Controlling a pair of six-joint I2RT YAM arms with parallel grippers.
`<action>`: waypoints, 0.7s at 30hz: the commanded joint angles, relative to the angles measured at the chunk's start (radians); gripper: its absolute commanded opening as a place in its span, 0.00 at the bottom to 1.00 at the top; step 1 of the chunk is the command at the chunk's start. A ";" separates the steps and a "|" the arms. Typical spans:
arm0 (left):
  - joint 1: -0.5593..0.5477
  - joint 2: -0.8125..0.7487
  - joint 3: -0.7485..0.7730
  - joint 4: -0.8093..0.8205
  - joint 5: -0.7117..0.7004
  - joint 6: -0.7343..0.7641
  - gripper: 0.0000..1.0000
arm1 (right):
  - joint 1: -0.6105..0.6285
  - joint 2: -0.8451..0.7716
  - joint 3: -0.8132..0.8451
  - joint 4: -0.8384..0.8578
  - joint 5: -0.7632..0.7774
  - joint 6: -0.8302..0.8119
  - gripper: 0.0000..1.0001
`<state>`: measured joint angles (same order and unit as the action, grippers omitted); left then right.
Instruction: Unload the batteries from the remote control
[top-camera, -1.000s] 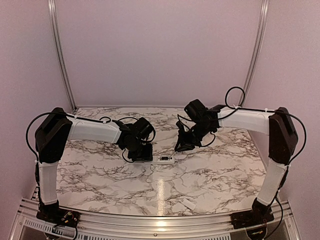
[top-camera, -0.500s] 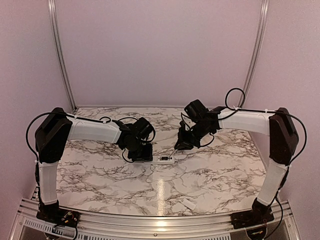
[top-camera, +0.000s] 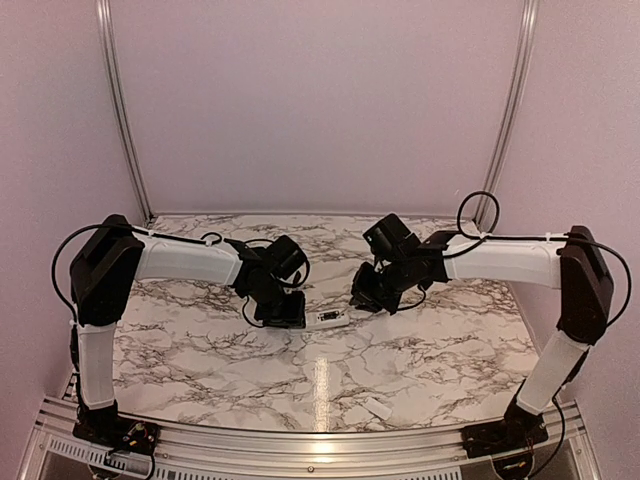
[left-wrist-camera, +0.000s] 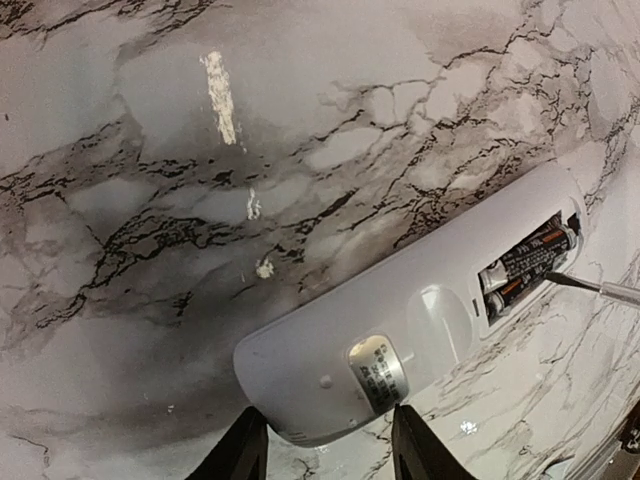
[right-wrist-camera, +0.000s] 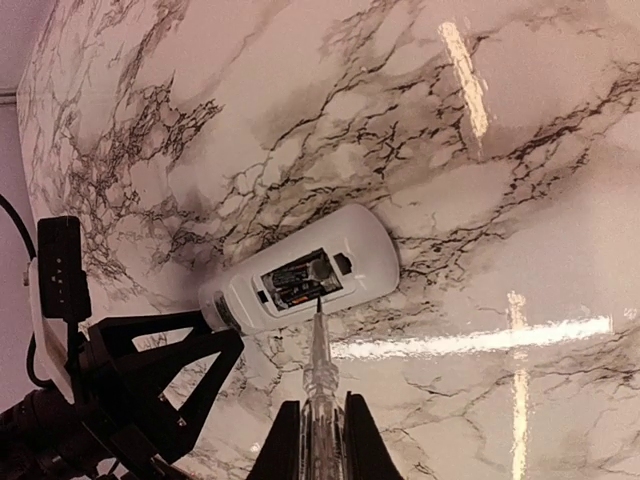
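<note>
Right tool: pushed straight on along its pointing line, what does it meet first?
Likely the batteries in the open remote control: the screwdriver that the right tool grips has its tip at them; contact unclear.

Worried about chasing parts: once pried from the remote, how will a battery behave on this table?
The batteries are small, round cylinders, so a freed one would probably roll. The table shows glare, so it looks slick and may not slow it. The remote, clamped at its end by the left gripper, should likely stay put.
</note>
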<state>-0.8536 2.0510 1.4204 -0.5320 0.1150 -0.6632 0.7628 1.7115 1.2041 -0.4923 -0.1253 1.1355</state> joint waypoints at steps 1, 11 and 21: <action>-0.041 0.011 -0.018 0.001 0.192 0.057 0.44 | 0.082 0.007 -0.019 0.007 0.115 0.255 0.00; -0.040 -0.045 -0.078 0.003 0.231 0.155 0.45 | 0.170 0.106 0.096 -0.026 0.227 0.330 0.00; -0.007 -0.119 -0.111 -0.004 0.235 0.195 0.45 | 0.187 0.116 0.137 -0.031 0.237 0.176 0.00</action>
<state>-0.8825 1.9976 1.3216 -0.5312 0.3408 -0.5045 0.9318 1.7878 1.3010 -0.5316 0.1169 1.3678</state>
